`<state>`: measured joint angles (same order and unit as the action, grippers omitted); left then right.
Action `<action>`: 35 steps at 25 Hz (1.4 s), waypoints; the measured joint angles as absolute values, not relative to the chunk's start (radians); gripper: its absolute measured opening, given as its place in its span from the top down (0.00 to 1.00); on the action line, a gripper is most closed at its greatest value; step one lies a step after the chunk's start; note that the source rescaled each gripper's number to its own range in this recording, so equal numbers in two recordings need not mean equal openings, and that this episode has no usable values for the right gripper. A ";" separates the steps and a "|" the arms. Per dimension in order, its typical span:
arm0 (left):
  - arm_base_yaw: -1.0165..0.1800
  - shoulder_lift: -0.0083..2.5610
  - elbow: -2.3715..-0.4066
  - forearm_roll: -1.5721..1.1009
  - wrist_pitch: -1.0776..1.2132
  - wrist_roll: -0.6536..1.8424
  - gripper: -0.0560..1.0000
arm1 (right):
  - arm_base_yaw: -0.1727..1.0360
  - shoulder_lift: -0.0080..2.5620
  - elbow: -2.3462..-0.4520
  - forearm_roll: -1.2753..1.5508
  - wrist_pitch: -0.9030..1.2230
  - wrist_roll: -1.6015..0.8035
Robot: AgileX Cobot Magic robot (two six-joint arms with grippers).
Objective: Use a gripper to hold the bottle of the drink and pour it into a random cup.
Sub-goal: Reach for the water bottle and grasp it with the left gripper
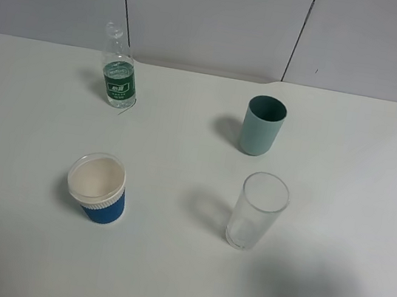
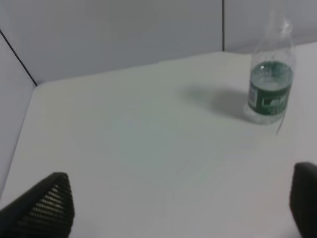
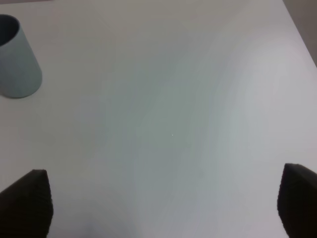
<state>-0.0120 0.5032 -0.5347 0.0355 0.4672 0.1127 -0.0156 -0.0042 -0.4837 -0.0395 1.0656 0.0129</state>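
The small clear bottle [image 1: 119,68] with a green label stands upright, uncapped, at the back left of the white table; it also shows in the left wrist view [image 2: 270,84]. The blue paper cup [image 1: 98,187] with a white ribbed rim stands at the front left, empty. My left gripper [image 2: 183,203] is open and empty, well short of the bottle. My right gripper [image 3: 163,203] is open and empty over bare table. Neither gripper shows in the exterior high view.
A teal plastic cup [image 1: 262,125] stands at the back right and shows in the right wrist view [image 3: 16,57]. A tall clear glass [image 1: 256,211] stands in front of it. Grey wall panels [image 1: 218,17] run behind the table's [image 1: 13,240] far edge.
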 joint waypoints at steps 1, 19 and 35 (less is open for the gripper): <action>-0.012 0.524 -0.535 0.035 0.453 0.113 0.23 | -0.016 -0.004 -0.484 -0.039 1.066 0.013; -0.132 0.909 -0.535 0.035 0.178 0.117 0.01 | -0.016 -0.004 -0.484 -0.039 1.066 0.013; -0.242 1.203 -0.535 0.118 -0.152 0.116 0.01 | -0.016 -0.004 -0.484 -0.039 1.066 0.013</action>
